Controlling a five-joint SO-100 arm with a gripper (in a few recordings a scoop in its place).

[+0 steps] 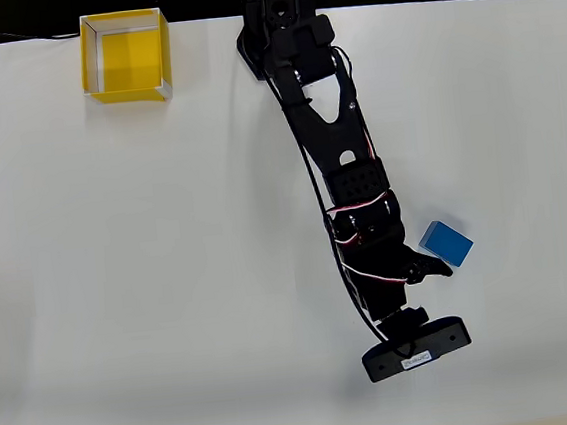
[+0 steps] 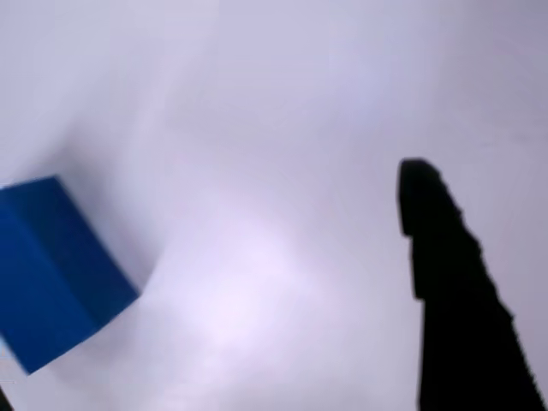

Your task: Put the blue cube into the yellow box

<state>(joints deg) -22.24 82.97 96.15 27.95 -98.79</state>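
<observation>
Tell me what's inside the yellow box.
Inside the yellow box, the overhead view shows just bare yellow floor; the blue cube lies on the table by the gripper. Nothing covers the floor.

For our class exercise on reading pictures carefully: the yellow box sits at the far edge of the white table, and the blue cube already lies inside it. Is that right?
Not quite. The yellow box does sit at the far edge of the white table, but the blue cube is not inside it. In the overhead view the cube lies on the bare table, far from the box, right beside the fingers.
</observation>
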